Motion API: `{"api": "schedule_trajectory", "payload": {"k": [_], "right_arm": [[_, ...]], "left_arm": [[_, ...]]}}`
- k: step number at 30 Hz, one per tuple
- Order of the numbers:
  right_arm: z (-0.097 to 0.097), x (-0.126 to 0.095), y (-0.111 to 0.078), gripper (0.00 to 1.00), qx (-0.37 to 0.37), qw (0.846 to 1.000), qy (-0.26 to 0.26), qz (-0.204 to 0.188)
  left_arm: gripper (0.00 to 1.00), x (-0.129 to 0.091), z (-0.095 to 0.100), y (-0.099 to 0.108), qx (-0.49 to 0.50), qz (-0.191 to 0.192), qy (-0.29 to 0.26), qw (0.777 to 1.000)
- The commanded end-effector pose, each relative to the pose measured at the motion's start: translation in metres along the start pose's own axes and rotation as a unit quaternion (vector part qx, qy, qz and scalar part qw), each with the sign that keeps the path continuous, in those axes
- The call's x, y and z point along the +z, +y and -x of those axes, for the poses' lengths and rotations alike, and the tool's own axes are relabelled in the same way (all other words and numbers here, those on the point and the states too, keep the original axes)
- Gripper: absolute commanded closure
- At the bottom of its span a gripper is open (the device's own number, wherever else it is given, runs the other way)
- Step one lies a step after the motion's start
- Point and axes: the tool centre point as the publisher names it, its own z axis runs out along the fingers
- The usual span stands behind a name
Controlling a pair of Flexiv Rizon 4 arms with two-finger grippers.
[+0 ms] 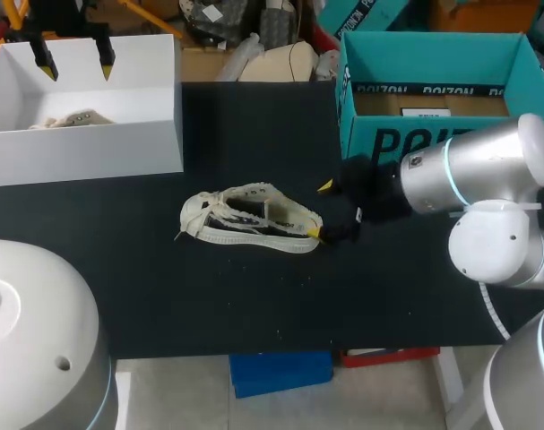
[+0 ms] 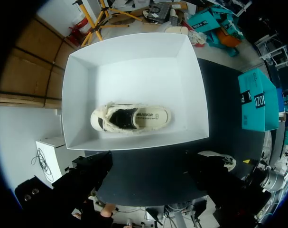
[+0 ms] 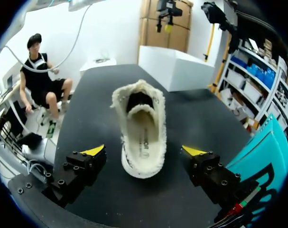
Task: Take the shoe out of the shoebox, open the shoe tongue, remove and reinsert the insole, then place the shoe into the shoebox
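At the middle of the table (image 1: pixel 254 305): the shoe (image 1: pixel 252 218) lies on the black top, toe toward 9 o'clock and heel toward 3 o'clock. Its insole (image 3: pixel 144 137) shows inside the opening.
At the shoe's 3 o'clock: the right gripper (image 1: pixel 319 210) is released. Its fingers (image 3: pixel 87 161) are spread either side of the heel, and the right wrist view shows a gap at each side.
At the table's 10 o'clock: the white shoebox (image 1: pixel 92 148) stands well apart from the shoe, with a second shoe (image 2: pixel 132 118) lying inside it.
Over the white shoebox: the left gripper (image 1: pixel 75 59) hangs released, fingers wide apart with nothing between them.
At the table's 2 o'clock: the teal box (image 1: pixel 406 143) stands near the right gripper, at its 12 o'clock.
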Motion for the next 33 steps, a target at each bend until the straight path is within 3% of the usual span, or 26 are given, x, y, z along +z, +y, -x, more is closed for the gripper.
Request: {"api": "schedule_trajectory", "payload": {"k": [1, 10, 25, 33], "right_arm": [[0.007, 0.015, -0.006, 0.0, 0.001, 1.0, -0.001, 0.0], [0.012, 0.03, -0.015, 0.0, 0.012, 1.0, 0.002, 0.004], [-0.003, 0.054, -0.021, 0.0, 0.032, 0.999, 0.013, 0.019], [0.0, 0.06, -0.025, 0.0, 0.032, 0.999, 0.017, 0.023]], "left_arm": [[0.0, 0.0, -0.001, 0.0, -0.001, 0.001, -0.001, 1.0], [0.0, 0.0, -0.001, 0.0, -0.001, 0.001, -0.001, 1.0], [0.0, 0.0, -0.001, 0.0, -0.001, 0.001, -0.001, 1.0], [0.0, 0.0, -0.001, 0.0, -0.001, 0.001, -0.001, 1.0]]}}
